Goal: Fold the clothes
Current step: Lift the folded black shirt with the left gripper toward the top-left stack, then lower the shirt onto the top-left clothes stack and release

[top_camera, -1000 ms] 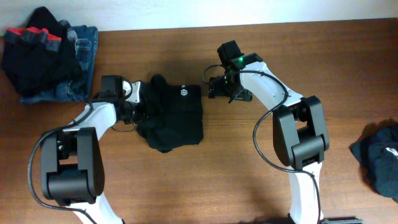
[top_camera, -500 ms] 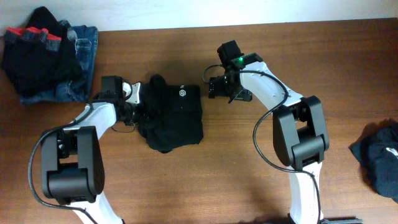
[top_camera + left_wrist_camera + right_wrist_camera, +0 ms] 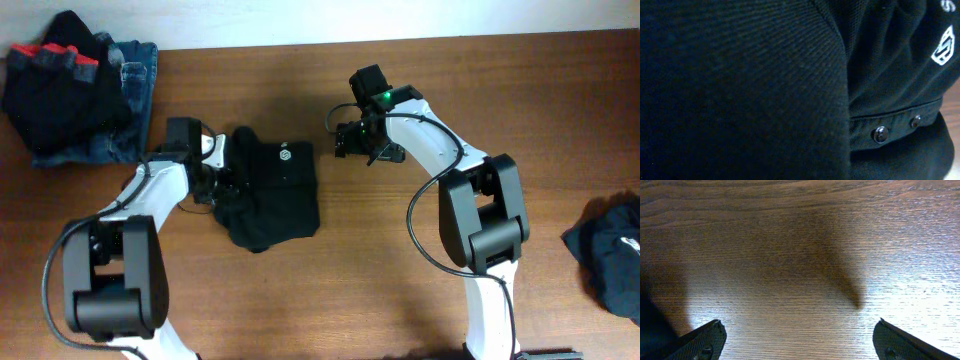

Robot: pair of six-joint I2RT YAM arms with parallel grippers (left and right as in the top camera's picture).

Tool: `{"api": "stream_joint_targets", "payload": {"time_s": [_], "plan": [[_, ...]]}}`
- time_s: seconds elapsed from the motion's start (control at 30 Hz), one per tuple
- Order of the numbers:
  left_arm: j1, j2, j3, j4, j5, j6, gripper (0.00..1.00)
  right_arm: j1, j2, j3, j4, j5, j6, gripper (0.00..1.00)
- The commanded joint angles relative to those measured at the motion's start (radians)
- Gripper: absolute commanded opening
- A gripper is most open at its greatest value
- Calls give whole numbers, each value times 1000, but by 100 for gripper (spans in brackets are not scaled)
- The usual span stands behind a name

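Your left gripper (image 3: 222,180) at the left edge of the black top (image 3: 275,195), jaws hidden by fabric, gripping it, your right gripper (image 3: 800,340) spread wide above the wooden table (image 3: 790,240)

Colour key. The black top (image 3: 270,195): plain black, fine knit weave up close at the left jaws; small white emblem (image 3: 944,46); glossy black snaps (image 3: 881,134) on a black placket. Table (image 3: 400,300): mid-brown wood, fine streaked grain, w/ a dark shadow patch betw. the right jaws. Right gripper (image 3: 800,344): black fingertips (image 3: 702,342). Arms (image 3: 432,142): white links, black joints; green light (image 3: 384,97) behind the right jaws. Pile (image 3: 60,100) well left of the left jaws: black w/ red bands, over blue denim (image 3: 140,65). Garment (image 3: 612,262) far right of the right jaws: dark navy, white marks.
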Motion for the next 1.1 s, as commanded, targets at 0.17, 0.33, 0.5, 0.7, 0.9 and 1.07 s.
{"api": "stream_joint_targets", "payload": {"time_s": [0.17,0.33,0.5,0.7,0.9,1.07], "plan": [[6,-147,96,-14,-130,89,1,1,-2,-6,3,20,0,99],[6,-171,157,-14,-164,110,1,1,-2,-6,3,20,0,98],[6,-172,241,-14,-184,167,1,1,-2,-6,2,20,0,99],[6,-172,354,-10,-233,269,1,1,-2,-7,3,20,0,99],[6,-172,398,76,-310,294,1,1,-2,-8,2,20,0,99],[9,-172,416,147,-399,294,1,1,-2,-13,3,20,0,99]]}}
